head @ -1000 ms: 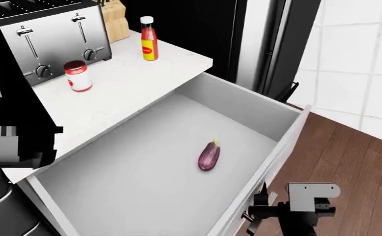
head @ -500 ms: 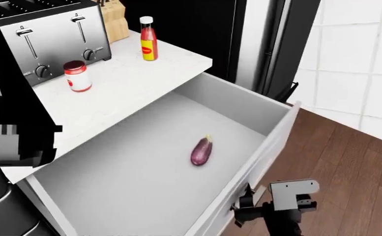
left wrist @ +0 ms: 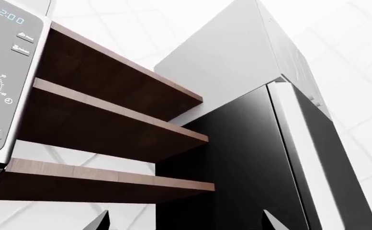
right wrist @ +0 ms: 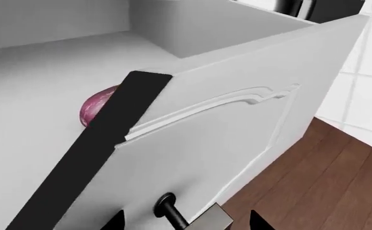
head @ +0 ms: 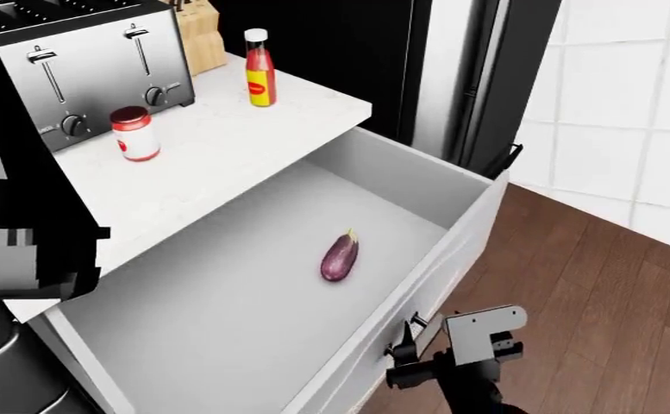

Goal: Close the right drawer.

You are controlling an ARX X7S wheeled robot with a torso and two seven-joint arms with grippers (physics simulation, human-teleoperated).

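Observation:
The right drawer [head: 220,302] stands pulled far out from under the white counter [head: 231,142], its pale grey inside showing. A purple eggplant [head: 340,256] lies on its floor. My right gripper [head: 410,355] is against the outside of the white front panel [right wrist: 237,139]. It is open, with its fingertips [right wrist: 117,221] on either side of the black handle [right wrist: 171,213]. The eggplant [right wrist: 95,104] peeps over the panel's top edge. My left gripper [left wrist: 184,224] is open and holds nothing; it points up at wall shelves, away from the drawer.
On the counter stand a toaster [head: 87,69], a red-lidded jar [head: 135,134], a ketchup bottle [head: 261,69] and a knife block [head: 203,34]. A black fridge [head: 427,60] stands behind the drawer. Wooden floor [head: 610,302] lies to the right. My left arm [head: 24,250] fills the left edge.
The drawer has slid partway in, its front panel moving left toward the counter. My right gripper has followed, staying at the handle. The eggplant rode along with the drawer.

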